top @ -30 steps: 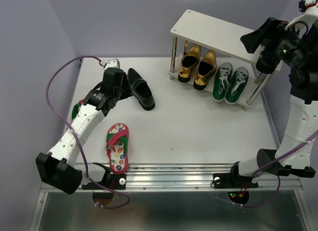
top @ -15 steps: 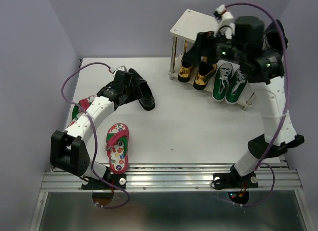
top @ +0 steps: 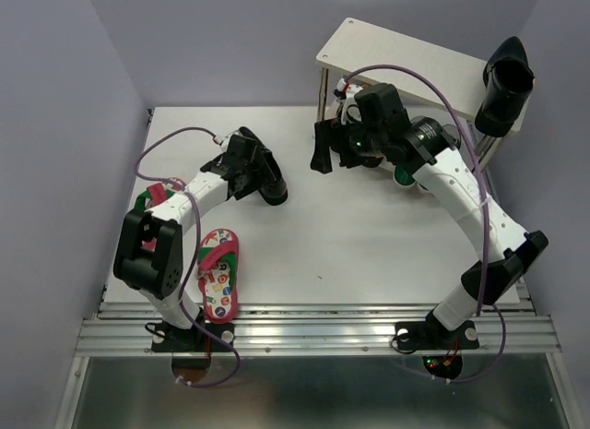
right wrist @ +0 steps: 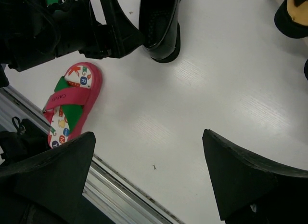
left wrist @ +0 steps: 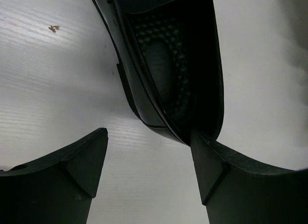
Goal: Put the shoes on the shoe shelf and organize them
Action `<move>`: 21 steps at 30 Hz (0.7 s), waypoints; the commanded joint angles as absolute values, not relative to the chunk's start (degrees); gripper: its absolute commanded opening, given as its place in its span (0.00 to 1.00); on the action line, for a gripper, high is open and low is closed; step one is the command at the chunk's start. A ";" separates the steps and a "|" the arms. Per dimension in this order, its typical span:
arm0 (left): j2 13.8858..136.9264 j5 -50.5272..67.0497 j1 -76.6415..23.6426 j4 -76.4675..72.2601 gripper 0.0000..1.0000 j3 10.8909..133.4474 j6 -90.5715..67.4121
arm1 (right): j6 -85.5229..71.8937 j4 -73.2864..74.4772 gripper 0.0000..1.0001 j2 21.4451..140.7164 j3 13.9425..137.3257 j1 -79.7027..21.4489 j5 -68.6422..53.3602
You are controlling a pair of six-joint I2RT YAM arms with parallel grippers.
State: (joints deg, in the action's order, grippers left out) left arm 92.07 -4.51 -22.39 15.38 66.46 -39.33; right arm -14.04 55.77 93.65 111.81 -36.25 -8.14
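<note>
Left gripper (left wrist: 148, 137): jaws spread, empty, set at the heel of a black loafer (left wrist: 178, 65) lying on the table (top: 369, 244). Right gripper (right wrist: 149, 137): jaws wide apart, holding nothing, over bare table before the shoe shelf (top: 396, 55). Second black loafer (top: 507, 78): on the shelf's top board, right end. Flip-flop (top: 218, 274): near the table's front edge.

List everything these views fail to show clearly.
- Top view: the right arm covers nearly everything under the shoe shelf; only a scrap of green sneaker shows.
- Top view: the left arm hides most of the second flip-flop.
- Left wrist view: the black loafer is cut off by the top edge; whether the left gripper touches it is unclear.
- Right wrist view: the gold loafer is cut off by the corner.
</note>
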 commanded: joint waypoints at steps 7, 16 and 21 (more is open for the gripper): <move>96.32 -5.63 -22.15 8.61 0.76 68.12 -45.88 | -19.68 49.57 0.98 83.41 102.22 -36.39 -7.73; 100.37 -4.66 -22.32 9.32 0.26 68.29 -45.00 | -21.27 48.16 0.98 80.07 96.42 -36.39 -3.52; 95.38 -4.48 -22.85 10.81 0.00 65.92 -42.11 | -22.06 47.73 0.98 79.63 94.66 -36.39 -3.16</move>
